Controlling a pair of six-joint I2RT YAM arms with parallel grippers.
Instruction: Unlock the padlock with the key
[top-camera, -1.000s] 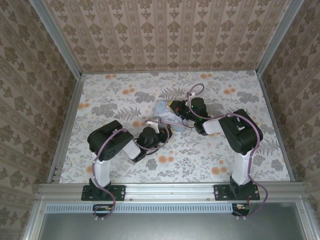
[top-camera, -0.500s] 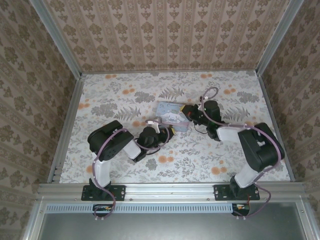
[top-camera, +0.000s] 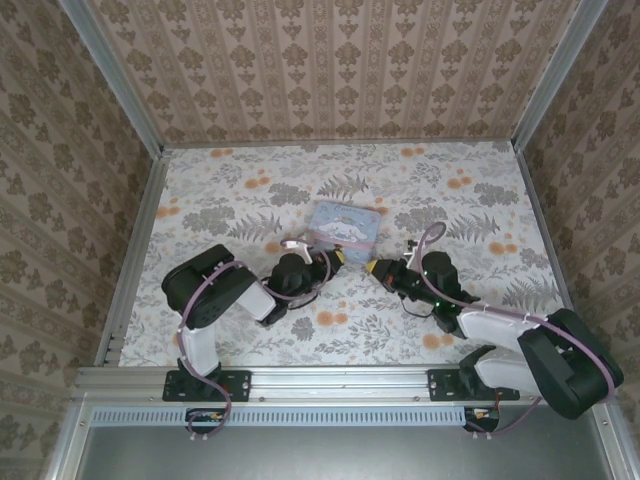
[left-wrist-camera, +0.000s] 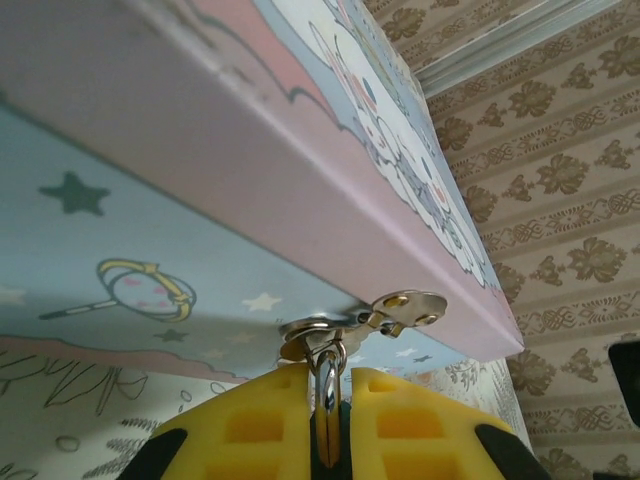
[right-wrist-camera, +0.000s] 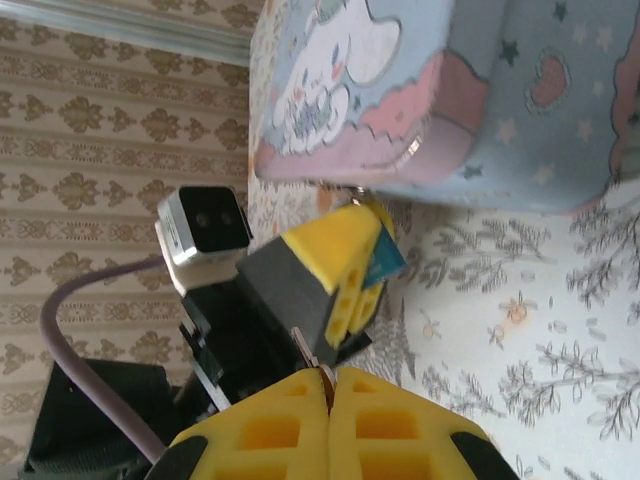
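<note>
Left hand (top-camera: 338, 258) pinches the padlock (right-wrist-camera: 388, 262) at the near edge of the tin (top-camera: 345, 222); right hand (right-wrist-camera: 328, 385), pinching the key (right-wrist-camera: 305, 350), sits close to the left hand.

One tin (top-camera: 345, 222). One padlock (right-wrist-camera: 383, 262), at the tin's near edge. One key (right-wrist-camera: 308, 352), near the tin. Two grippers: left gripper (top-camera: 337, 258) and right gripper (top-camera: 372, 267), both beside the tin.
</note>
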